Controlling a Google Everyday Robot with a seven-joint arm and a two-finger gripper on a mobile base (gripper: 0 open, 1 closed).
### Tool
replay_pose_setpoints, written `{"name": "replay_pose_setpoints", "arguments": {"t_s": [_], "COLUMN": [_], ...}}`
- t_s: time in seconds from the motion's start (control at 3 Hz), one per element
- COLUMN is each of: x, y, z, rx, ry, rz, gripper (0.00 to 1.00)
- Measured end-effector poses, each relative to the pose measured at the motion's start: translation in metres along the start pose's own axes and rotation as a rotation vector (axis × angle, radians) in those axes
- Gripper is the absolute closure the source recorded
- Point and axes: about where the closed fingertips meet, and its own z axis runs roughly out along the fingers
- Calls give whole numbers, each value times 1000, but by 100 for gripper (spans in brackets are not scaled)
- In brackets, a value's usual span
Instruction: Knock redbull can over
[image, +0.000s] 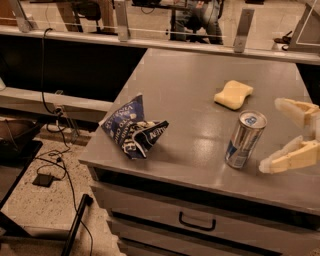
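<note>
the two pale cream fingers (292, 156) stand wide apart with nothing between them, reaching in from the right edge of the view. the upper one lies further back over the tabletop and the lower one nearer the front edge, and both tips point left. the gripper (268, 135) hangs just right of the redbull can (245, 139), its open mouth facing the can. the lower fingertip is just beside the can's lower part, and whether it touches cannot be told.

the redbull can stands upright in the front right part of the grey tabletop (190, 85), its shiny top and blue tab showing. behind it, further back on the tabletop and apart from the can, lies a pale yellow sponge (233, 94). well to the left, near the front left corner, sits a crumpled dark blue snack bag (132, 131) with white lettering.

under the tabletop is a drawer (150, 205) with a dark handle (197, 223). to the left, dark cables (57, 160) trail over the speckled floor (30, 200).
</note>
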Motion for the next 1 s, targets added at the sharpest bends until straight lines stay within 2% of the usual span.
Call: {"name": "replay_pose_setpoints", "arguments": {"t_s": [0.33, 0.67, 1.0], "x": [-2, -1, -6], "y": [-2, -2, -2], "z": [-1, 8, 15], "rx": [0, -1, 8], "ry": [7, -94, -264], "rz": [-5, -14, -51], "gripper": [0, 0, 0]}}
